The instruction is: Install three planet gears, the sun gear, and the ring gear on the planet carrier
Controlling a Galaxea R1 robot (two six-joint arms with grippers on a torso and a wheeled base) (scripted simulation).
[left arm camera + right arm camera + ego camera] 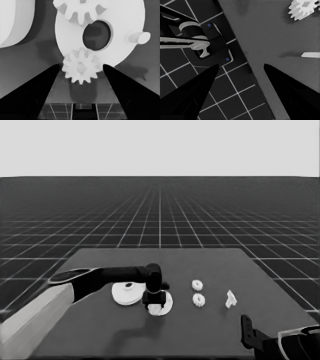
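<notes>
White parts on the dark counter (100,330) indicate an assembly in its early-to-middle stage. The left end effector (154,306) is positioned over the smaller round part (166,306), which lies near the counter's middle, just beside the larger round part (126,293).

Left wrist view:
- One planet gear (81,68) sits between the two fingers (37,85). The fingertips stand at the gear's flanks; they are open, and the gear sits released on its peg on the smaller round part (125,22).
- A second gear (81,11) already lies on the smaller round part, beyond its wide centre hole.
- A bare peg (137,37) protrudes from the smaller round part with no gear on it.

Remaining parts in the head view:
- Two gears lie loose on the counter, one (197,284) behind the other (199,300), well apart from the assembly.
- A thin white piece (230,298) stands farther toward the right.

The right end effector (247,332) is parked at the counter's near right corner, fingers spread and empty.

Assessment: two gears are seated. Two gears and the larger round part are yet to be installed. The larger round part goes on last.
</notes>
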